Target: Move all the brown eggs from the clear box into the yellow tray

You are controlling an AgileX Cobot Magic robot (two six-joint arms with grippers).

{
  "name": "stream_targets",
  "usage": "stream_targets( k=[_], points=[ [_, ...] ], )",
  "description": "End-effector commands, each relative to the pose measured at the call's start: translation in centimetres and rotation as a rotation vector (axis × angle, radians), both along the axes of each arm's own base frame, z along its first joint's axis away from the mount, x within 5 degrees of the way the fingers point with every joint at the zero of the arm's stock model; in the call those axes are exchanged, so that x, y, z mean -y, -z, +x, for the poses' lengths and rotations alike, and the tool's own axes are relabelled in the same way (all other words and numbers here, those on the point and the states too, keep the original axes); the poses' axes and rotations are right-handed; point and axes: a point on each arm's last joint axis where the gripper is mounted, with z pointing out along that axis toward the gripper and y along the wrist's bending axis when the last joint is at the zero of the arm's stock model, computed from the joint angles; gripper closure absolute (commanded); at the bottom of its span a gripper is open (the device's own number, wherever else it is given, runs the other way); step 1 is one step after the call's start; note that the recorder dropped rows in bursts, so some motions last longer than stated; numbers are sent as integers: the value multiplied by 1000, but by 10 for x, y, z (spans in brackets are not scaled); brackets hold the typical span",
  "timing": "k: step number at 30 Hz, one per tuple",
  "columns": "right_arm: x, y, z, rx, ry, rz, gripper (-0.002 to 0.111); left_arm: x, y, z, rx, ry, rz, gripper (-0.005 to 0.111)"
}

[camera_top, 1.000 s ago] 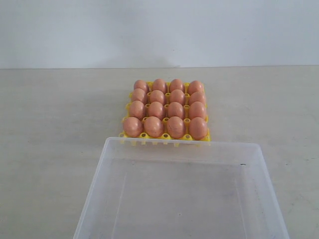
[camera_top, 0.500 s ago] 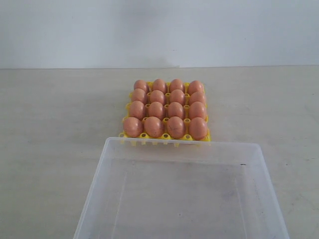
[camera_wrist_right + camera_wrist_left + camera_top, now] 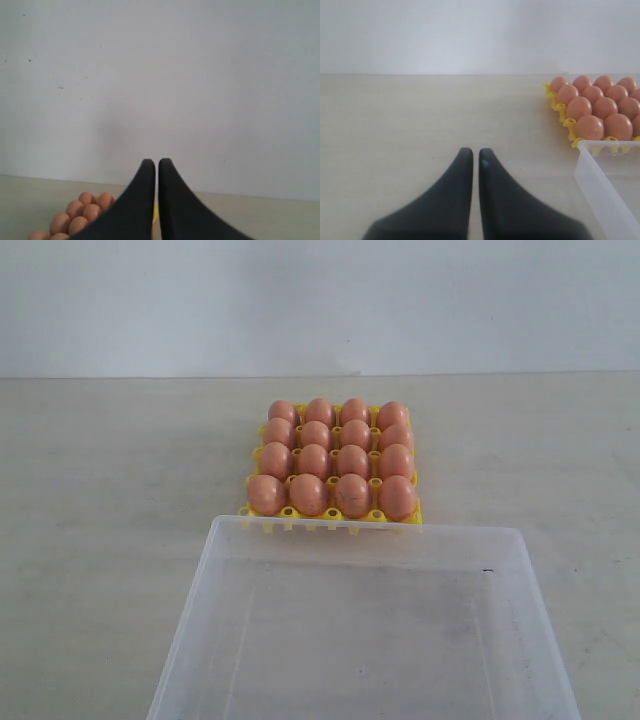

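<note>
Several brown eggs point(image 3: 331, 453) fill every cup of the yellow tray point(image 3: 332, 515) at the table's middle. The clear box point(image 3: 365, 640) lies in front of the tray and holds nothing. Neither arm shows in the exterior view. In the left wrist view my left gripper point(image 3: 475, 154) is shut and empty over bare table, with the brown eggs point(image 3: 597, 103), yellow tray point(image 3: 568, 125) and a corner of the clear box point(image 3: 605, 187) off to one side. In the right wrist view my right gripper point(image 3: 156, 164) is shut and empty, raised toward the wall, with brown eggs point(image 3: 80, 212) low beside it.
A pale beige table point(image 3: 110, 500) stretches out on both sides of the tray and box. A plain white wall point(image 3: 320, 300) stands behind it.
</note>
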Motion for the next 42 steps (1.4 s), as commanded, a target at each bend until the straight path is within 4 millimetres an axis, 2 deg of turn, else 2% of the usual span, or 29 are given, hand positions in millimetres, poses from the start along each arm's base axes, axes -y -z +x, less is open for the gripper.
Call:
stream_targets(
  k=[1,2,4,5,8,23,30,33,40,42],
  points=[
    [-1,30,7,-68,7,-22,109,0,1,0,-1,9,2,103],
    [-1,40,9,-78,6,-24,109,0,1,0,-1,9,2,103],
    [-1,44,10,-72,6,-23,109,0,1,0,-1,9,2,103],
    [-1,59,11,-236,7,-44,109,0,1,0,-1,9,2,103],
    [0,80,8,-465,7,-71,109,0,1,0,-1,9,2,103],
    [0,80,8,-468,11,-93,109,0,1,0,-1,9,2,103],
    [8,69,10,-350,164,-51,109,0,1,0,-1,9,2,103],
    [8,81,7,-489,163,-57,109,0,1,0,-1,9,2,103],
    [7,81,8,-473,133,-221,109,0,1,0,-1,9,2,103],
    [7,81,8,-471,132,-222,109,0,1,0,-1,9,2,103]
  ],
)
